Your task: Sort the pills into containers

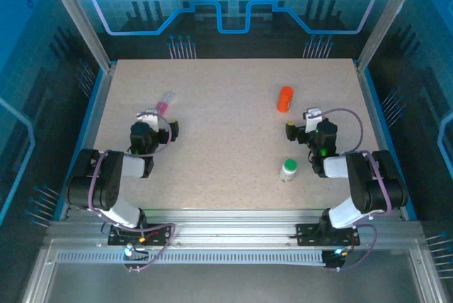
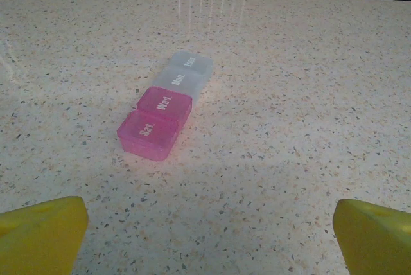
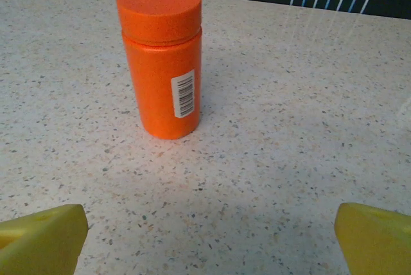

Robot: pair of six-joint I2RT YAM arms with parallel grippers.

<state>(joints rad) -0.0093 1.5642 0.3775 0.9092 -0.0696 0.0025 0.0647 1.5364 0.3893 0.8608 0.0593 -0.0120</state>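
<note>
The containers (image 2: 166, 105) are a short strip of joined pill-box compartments, two pink and two colourless, lying flat with their labelled lids up. They sit on the table's left half (image 1: 165, 102), just beyond my left gripper (image 1: 161, 120). That gripper (image 2: 209, 223) is open, with bare table between its yellow fingertips (image 2: 42, 230). My right gripper (image 1: 301, 121) is open too, and nothing lies between its fingers (image 3: 212, 227). The pills are out of view.
An orange bottle (image 3: 162, 56) with an orange cap stands upright just ahead of the right gripper, at the back right (image 1: 284, 98). A small white bottle with a green cap (image 1: 288, 169) stands nearer the front, left of the right arm. A raised frame (image 1: 99, 98) edges the speckled table.
</note>
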